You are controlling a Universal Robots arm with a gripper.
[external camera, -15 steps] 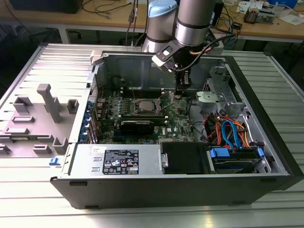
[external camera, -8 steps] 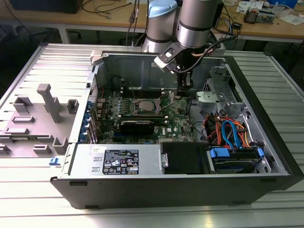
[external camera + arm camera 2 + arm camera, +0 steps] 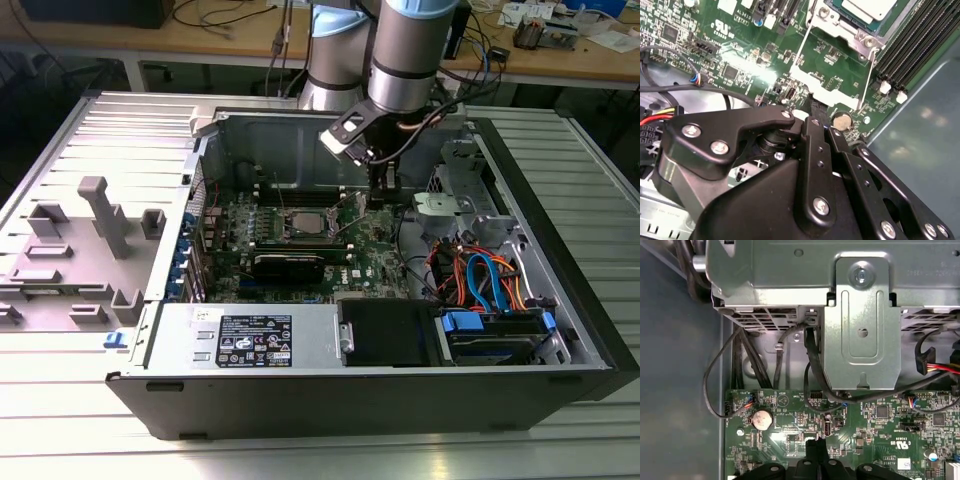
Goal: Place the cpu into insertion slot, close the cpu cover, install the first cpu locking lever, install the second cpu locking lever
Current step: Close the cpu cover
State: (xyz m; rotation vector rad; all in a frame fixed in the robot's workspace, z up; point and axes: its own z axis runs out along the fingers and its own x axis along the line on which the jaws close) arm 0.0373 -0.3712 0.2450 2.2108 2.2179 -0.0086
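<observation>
Gripper (image 3: 813, 103) fingers are pinched together with nothing between them, tip low over the green board (image 3: 740, 60), just beside the coin battery (image 3: 841, 120). In the exterior view the gripper (image 3: 380, 195) stands to that view's right of the slot (image 3: 304, 223), apart from it. Just past the tip lies a small silver plate (image 3: 822, 87). On either side of it run two thin bars, the sides of the open cover, both reaching out from the socket over the board. Cannot tell whether either lever is hooked down; they read as unlatched. Beyond them the cpu (image 3: 847, 22) lies pale and uncovered in the socket, so seating looks done and cover-closing looks like the step in hand. Memory slots (image 3: 915, 45) lie alongside, further out. To do this well, keep the fingers pinched as one blunt pusher and meet the cover near its free end, where leverage is best. Push up first, then over toward the socket. The cover's edge is thin and may skid off the tip, so approach square to it and go slowly. Keep clear of the battery and the small parts round the plate, and put the load on the cover itself.
</observation>
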